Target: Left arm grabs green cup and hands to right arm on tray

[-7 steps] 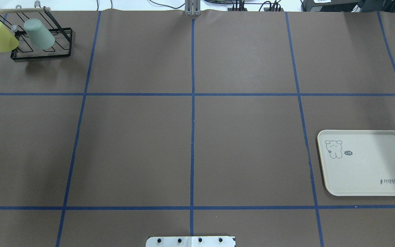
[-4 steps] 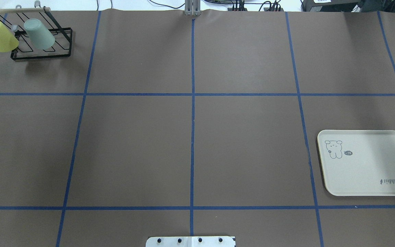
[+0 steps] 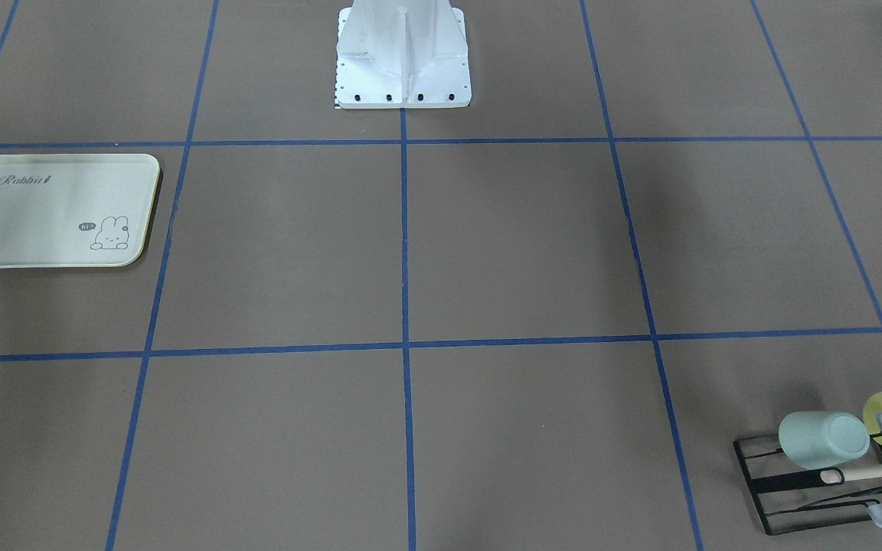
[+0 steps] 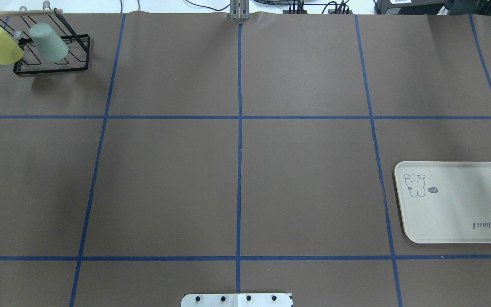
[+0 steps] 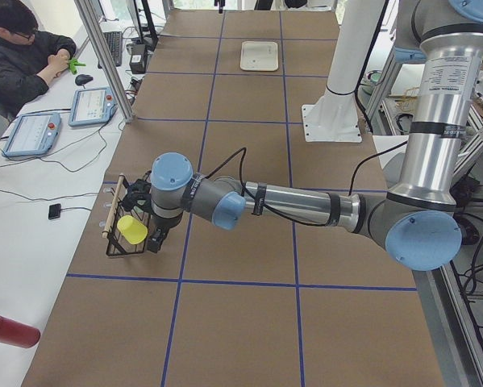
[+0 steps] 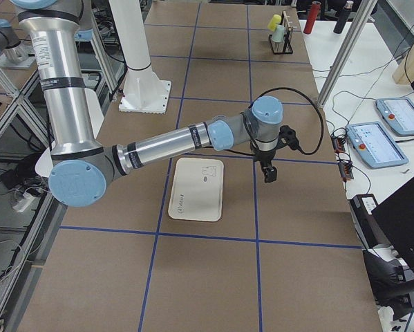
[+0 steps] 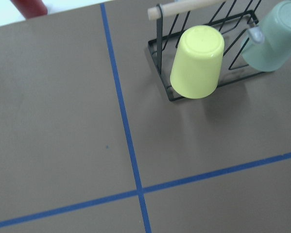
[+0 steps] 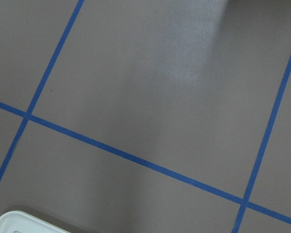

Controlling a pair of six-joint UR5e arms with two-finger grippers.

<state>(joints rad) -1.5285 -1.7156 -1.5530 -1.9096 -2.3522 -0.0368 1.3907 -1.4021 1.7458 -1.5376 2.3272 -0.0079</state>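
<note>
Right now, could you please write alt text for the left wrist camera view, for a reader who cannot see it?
A yellow cup and a green cup, partly cut off at the right edge, sit upside down on a black wire rack with a wooden rod. The rest is brown table paper crossed by blue tape lines.

We see the green cup (image 4: 48, 41): pale mint, plain, no handle, slight taper. It's inverted and tilted on the black wire rack (image 4: 51, 71), at about 10 o'clock on the table (image 4: 305, 170) in the overhead view. The tray (image 4: 454, 202) is cream with rounded corners, a rabbit sketch and "Rabbit" script. It lies flat at about 4 o'clock, well apart from the cup.
</note>
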